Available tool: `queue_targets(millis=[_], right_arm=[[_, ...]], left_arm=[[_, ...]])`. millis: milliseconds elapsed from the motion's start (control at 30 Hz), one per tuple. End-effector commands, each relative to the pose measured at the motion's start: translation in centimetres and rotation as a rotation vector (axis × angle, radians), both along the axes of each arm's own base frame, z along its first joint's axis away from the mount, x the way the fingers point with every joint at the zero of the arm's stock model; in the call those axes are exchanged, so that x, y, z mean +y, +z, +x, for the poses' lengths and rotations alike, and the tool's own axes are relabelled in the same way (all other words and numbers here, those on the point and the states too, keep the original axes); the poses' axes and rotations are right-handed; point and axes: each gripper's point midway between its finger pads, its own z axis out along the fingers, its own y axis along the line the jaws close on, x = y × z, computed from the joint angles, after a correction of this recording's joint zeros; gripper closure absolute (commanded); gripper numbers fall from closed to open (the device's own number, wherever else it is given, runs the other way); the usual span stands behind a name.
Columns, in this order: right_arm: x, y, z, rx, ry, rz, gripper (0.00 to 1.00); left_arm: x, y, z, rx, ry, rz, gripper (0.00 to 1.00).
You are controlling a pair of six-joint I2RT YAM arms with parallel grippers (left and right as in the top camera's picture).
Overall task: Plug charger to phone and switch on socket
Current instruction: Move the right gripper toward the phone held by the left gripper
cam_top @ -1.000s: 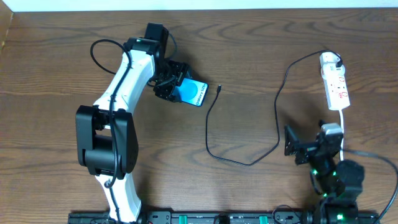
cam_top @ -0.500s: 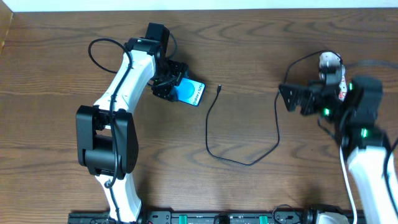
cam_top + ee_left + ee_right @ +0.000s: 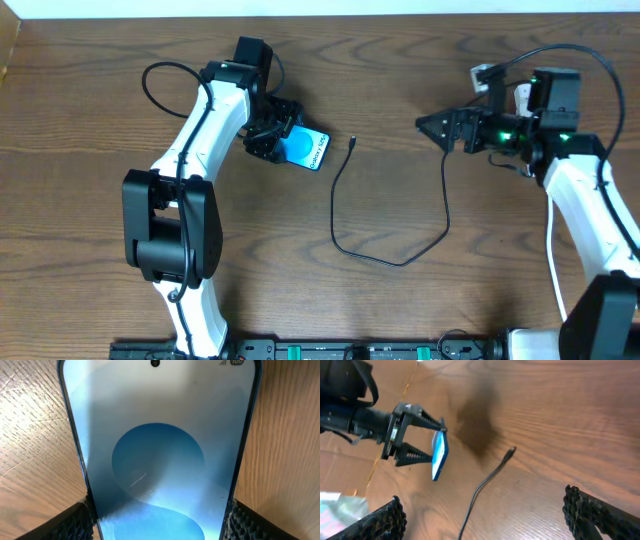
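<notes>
Overhead: your left gripper (image 3: 285,142) clamps the phone (image 3: 312,152); right gripper (image 3: 430,126) gapes empty, well apart from it. Left wrist: pads (image 3: 75,522) hold only its edges; it may slip. Right wrist: charger tip (image 3: 509,453) near the phone could skid if nudged.

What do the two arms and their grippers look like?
The left arm and right arm have white shells, black joints and looping black cables. The left gripper and right gripper are black, with bumpy pads. Green lights glow by the right wrist.

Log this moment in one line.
left gripper: gripping phone | right gripper: open, empty | charger: on table, tip apart from phone
</notes>
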Motion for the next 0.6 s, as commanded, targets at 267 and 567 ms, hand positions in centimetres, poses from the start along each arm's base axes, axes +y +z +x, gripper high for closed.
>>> queue_targets(millis=[267, 567], right_arm=[[2.3, -1.5, 2.2, 0.141, -0.125, 0.040, 0.03], [8.5, -4.8, 2.4, 0.357, -0.157, 0.138, 0.18]], left_arm=[[0.1, 1.9, 0.3, -0.034, 0.049, -0.007, 0.42], [0.0, 1.9, 0.6, -0.026, 0.102, -0.016, 0.42]])
